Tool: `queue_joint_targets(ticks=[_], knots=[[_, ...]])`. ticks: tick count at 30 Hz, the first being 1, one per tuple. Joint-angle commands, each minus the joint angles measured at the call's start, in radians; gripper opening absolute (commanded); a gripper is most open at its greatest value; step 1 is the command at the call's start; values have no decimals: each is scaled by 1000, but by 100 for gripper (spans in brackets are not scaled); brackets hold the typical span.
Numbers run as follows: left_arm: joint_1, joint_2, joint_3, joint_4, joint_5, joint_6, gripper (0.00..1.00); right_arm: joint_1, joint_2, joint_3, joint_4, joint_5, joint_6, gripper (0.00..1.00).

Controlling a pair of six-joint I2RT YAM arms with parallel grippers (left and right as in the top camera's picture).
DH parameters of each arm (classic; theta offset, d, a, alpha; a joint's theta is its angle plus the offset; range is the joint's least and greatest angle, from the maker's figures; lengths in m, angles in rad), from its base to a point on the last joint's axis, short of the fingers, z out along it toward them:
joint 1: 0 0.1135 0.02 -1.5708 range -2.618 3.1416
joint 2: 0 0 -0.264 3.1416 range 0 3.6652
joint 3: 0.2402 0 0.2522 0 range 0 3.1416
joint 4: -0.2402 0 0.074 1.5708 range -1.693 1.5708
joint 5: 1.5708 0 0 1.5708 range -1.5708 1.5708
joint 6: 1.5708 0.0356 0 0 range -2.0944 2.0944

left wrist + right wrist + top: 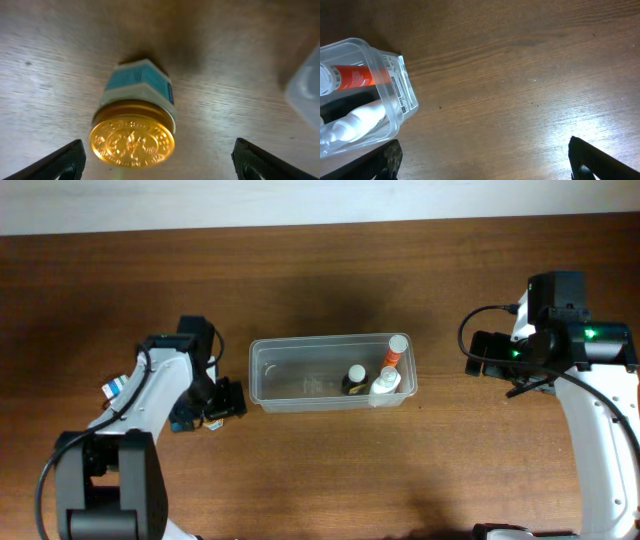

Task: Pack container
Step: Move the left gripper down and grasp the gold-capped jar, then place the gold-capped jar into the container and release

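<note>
The clear plastic container [300,370] sits mid-table. It holds an orange tube with a white cap [393,352], a dark bottle [354,379] and a white bottle [384,385]. A small jar with a gold lid and teal label [132,127] stands upright on the table left of the container, also in the overhead view [186,420]. My left gripper [159,167] is open, its fingers either side of the jar's lid and apart from it; it also shows overhead [222,402]. My right gripper [485,157] is open and empty, right of the container [395,100].
The right arm [560,340] hovers over bare wood right of the container. A corner of the container [306,92] shows at the right edge of the left wrist view. The table's far edge runs along the top of the overhead view.
</note>
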Motion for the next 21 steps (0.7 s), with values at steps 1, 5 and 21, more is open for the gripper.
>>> queue_joint_targets(ticks=[1, 5, 21], knots=[[1, -2, -32, 29, 20, -5, 94, -8, 5, -3, 0, -8, -8, 98], [1, -2, -33, 48, 13, -5, 76, -8, 5, -3, -2, -8, -8, 98], [1, -2, -33, 106, -78, -5, 61, -8, 5, -3, -4, -8, -8, 98]])
